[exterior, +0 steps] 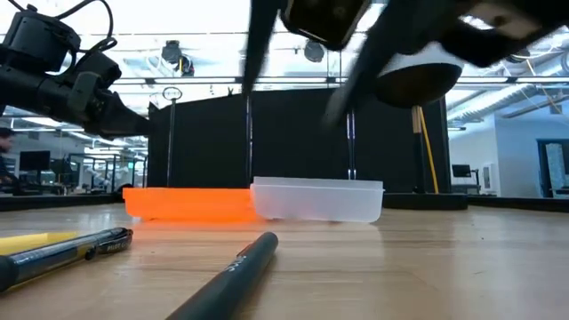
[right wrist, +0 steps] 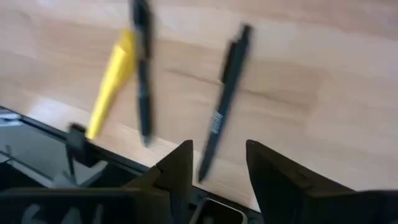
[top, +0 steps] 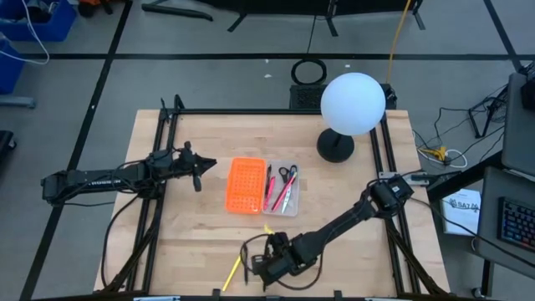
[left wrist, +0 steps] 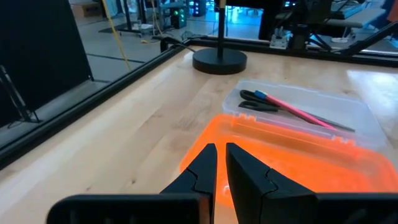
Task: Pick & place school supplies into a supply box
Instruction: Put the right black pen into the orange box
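Your right gripper hangs low over the near edge of the wooden surface, its jaws spread with nothing between them. Just ahead of it on the wood lies a black pen, which points toward the gap between the jaws without touching either one. Beside that pen lie a second black pen and a yellow marker, which splay apart along their lengths. In the low view the first black pen and the other pen lie in the foreground, apart from each other.

Your supply box, a clear tray, sits mid-surface, touching the orange perforated tray on its left. Inside the clear box you have black-handled scissors and a pink pen that crosses over the blades.

Your left gripper hovers well above bare wood to the left of the orange tray, its jaws nearly pressed together and empty. A white globe lamp stands on its black base at the far right of the surface
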